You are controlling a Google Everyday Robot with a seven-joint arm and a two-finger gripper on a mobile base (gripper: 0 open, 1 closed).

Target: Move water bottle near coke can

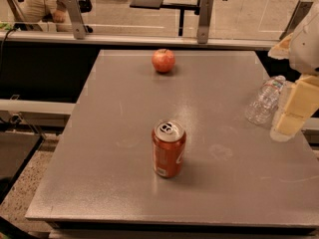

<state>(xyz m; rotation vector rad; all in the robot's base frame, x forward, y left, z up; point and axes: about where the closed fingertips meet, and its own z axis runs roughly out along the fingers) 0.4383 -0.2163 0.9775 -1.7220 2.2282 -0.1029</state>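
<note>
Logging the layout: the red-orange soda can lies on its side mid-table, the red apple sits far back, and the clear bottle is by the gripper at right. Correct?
One error: the camera view shows the red-orange aluminium soda can standing upright, silver top up. As stated, the round red apple sits far back and the clear ribbed plastic water bottle is by the gripper at right.

Gripper [290, 119] just right of water bottle [264, 101]

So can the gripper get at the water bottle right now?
Probably yes: the gripper sits right beside the water bottle at the table edge, nothing between them; the can and apple stand well clear.
</note>
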